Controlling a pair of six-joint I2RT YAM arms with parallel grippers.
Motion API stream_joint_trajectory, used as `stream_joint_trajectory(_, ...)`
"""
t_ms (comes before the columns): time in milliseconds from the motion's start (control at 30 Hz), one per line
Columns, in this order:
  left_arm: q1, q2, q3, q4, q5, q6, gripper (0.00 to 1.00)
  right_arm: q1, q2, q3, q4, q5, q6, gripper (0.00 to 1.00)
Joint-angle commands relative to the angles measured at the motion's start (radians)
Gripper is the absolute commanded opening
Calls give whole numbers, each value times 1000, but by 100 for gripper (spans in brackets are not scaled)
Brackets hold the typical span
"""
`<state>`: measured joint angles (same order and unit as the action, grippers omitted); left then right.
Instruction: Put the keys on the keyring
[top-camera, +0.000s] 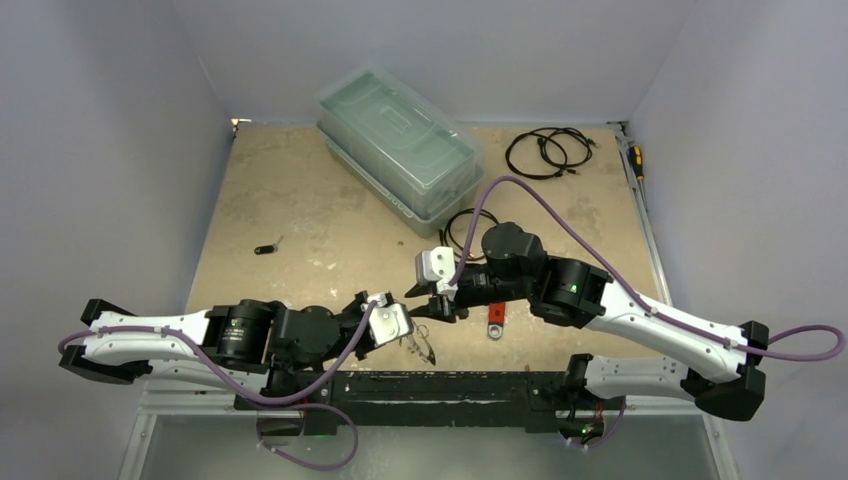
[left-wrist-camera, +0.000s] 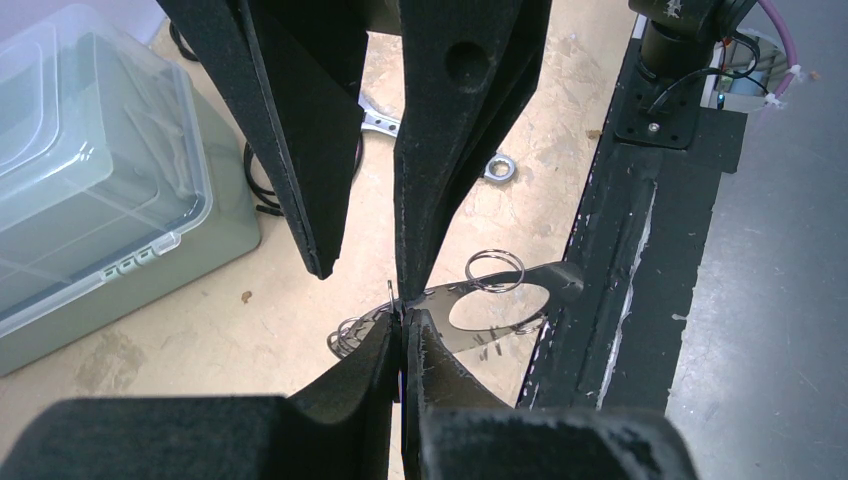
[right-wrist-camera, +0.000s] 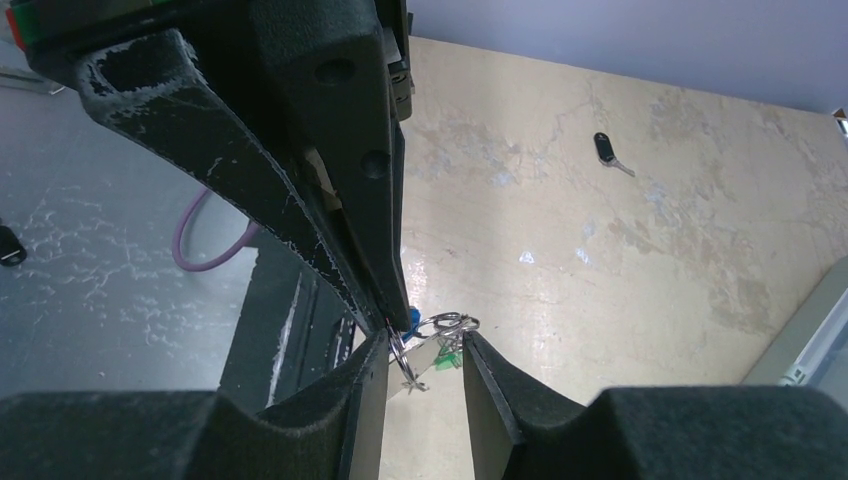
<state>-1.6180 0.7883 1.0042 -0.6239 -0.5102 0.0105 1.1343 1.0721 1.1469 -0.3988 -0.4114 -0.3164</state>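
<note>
My left gripper (top-camera: 412, 332) is shut on the thin wire of the keyring (left-wrist-camera: 494, 270), pinching it at the fingertips (left-wrist-camera: 403, 315) high above the table's near edge. Small silvery rings hang off it on both sides. My right gripper (top-camera: 432, 308) is open and meets it from the far side. Its jaws (right-wrist-camera: 427, 338) stand on either side of the ring cluster (right-wrist-camera: 447, 322), which carries keys with a blue tag (right-wrist-camera: 412, 320) and a green tag (right-wrist-camera: 447, 356). A red-handled tool (top-camera: 494, 318) lies on the table right of both grippers. A black-tagged key (top-camera: 265, 249) lies far left and also shows in the right wrist view (right-wrist-camera: 603, 150).
A clear lidded plastic box (top-camera: 400, 148) stands at the back centre. Black coiled cables (top-camera: 545, 152) lie at the back right, and another cable (top-camera: 462, 228) sits by the box. A screwdriver (top-camera: 635, 160) lies along the right wall. The black mounting rail (top-camera: 440, 385) runs along the near edge.
</note>
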Motion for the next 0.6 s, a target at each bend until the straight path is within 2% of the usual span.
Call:
stream_joint_trajectory(0,-2,-12,48,42,4,-15,0,5,2,-7,34,-17,-13,36)
stream_joint_trajectory(167,-2,-9,50,46,4,-15,0,5,9,-12,33,-30,-13,37)
stream_joint_trajectory(367,-2,-7,53,49,4,-15,0,5,9,-18,34,-39,-13,32)
stream_joint_trajectory(567,-2,-4,53,52,7,-15,0,5,20,-15,27,-61,-16,16)
